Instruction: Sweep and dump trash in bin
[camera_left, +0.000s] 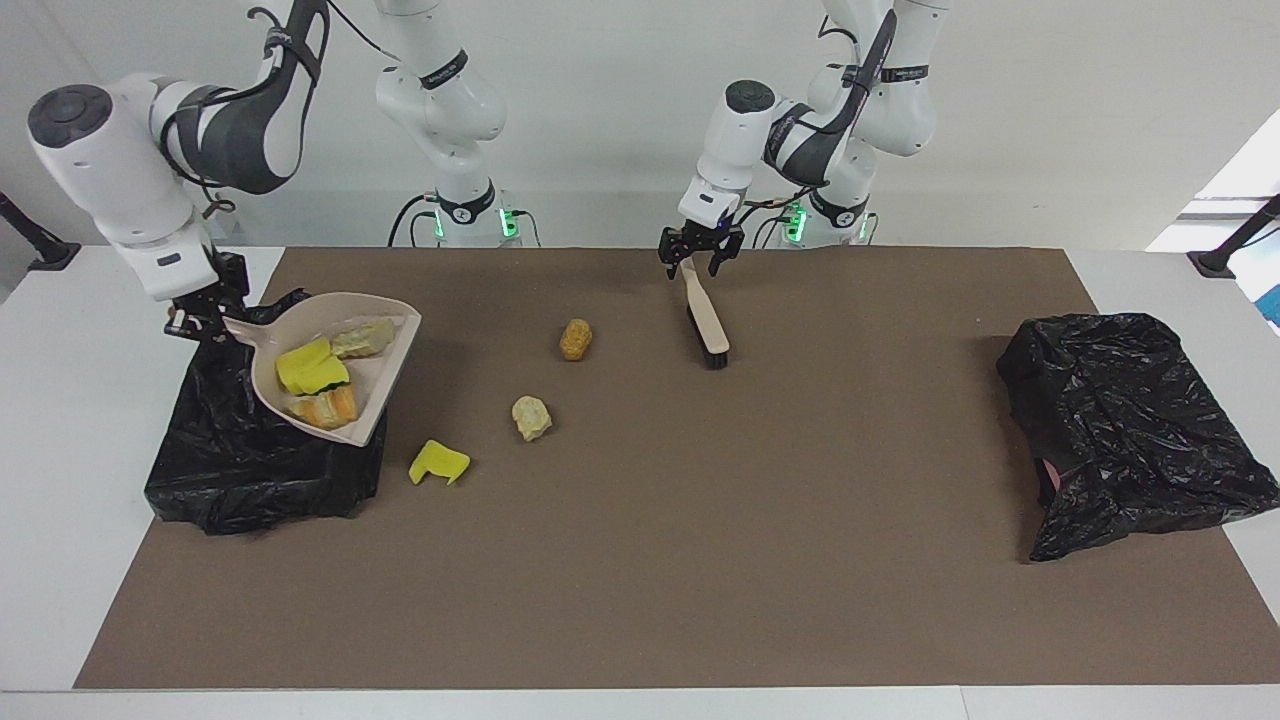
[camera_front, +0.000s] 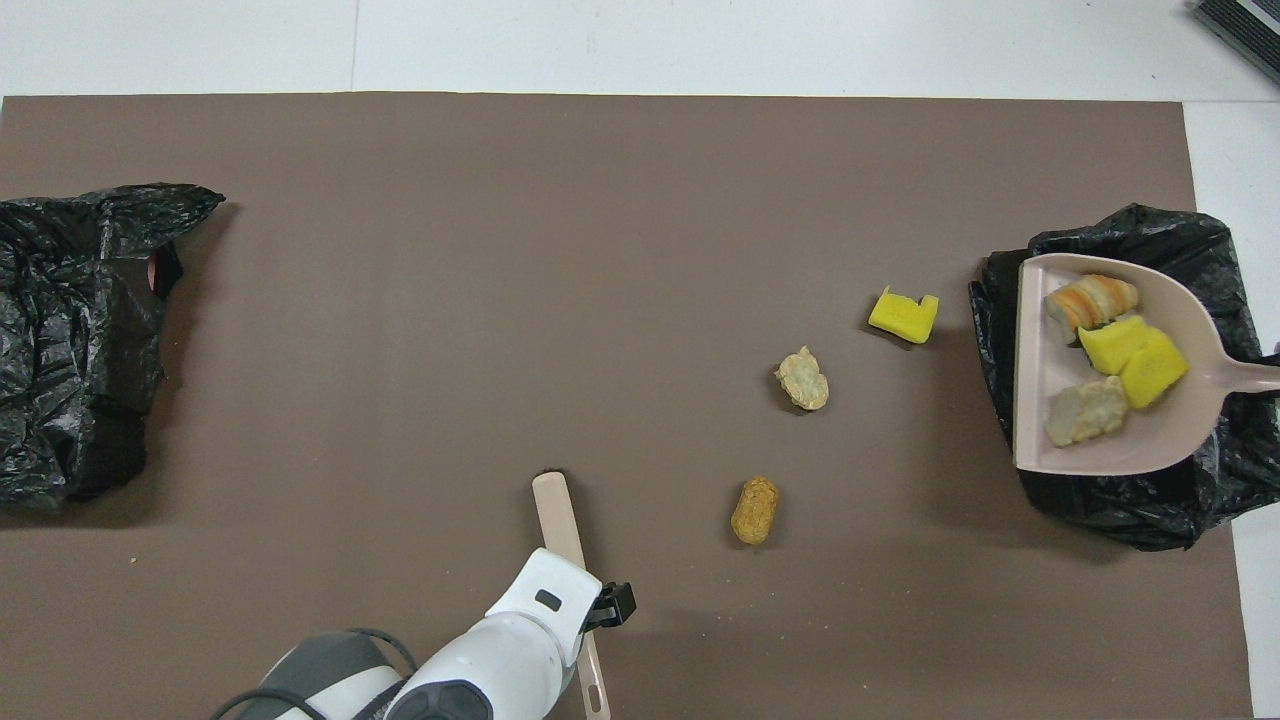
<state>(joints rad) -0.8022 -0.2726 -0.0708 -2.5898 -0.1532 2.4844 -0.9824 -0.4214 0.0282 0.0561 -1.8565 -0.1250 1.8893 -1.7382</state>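
Four scraps (camera_left: 312, 368) sit in the dustpan (camera_left: 384, 372), gripped by its handle in the closed right tool (camera_left: 200, 322) over the bin (camera_left: 240, 470). Three loose scraps (camera_left: 531, 417) lie on the counter, at 9 o'clock from the bin seen overhead. Left tool (camera_left: 700, 262) stands open astride the brush (camera_left: 708, 320) handle. Dump step: next, tip the dustpan.

You are looking at a robot lab or test room, not a home. Two white arms (camera_left: 440, 90) are bolted at the edge of a white table (camera_left: 80, 330), with green lights glowing at their bases and cables running along them. A plain brown mat (camera_left: 700, 550) marks out the work area, the wall is bare white, and black clamp stands (camera_left: 30, 240) sit at the table's corners.
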